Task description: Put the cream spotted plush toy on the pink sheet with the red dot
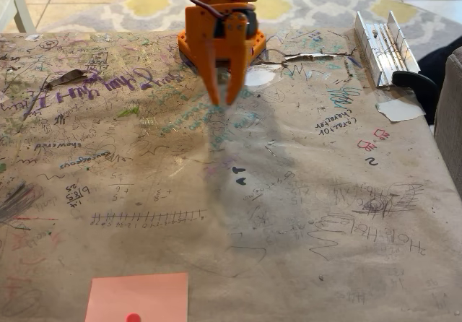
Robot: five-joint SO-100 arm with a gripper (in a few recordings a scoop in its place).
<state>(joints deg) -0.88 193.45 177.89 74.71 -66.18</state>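
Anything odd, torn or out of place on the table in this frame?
The brown paper table cover is scribbled all over and has a ragged tear at the far edge, right of the orange hand. The pink sheet lies flat at the near edge, red dot nearest the camera. The hand holds nothing.

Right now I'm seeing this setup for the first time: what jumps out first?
The orange gripper hangs at top centre, fingertips pointing down at the scribble-covered brown paper table. At the bottom edge, left of centre, lies the pink sheet with the red dot, nothing on it.
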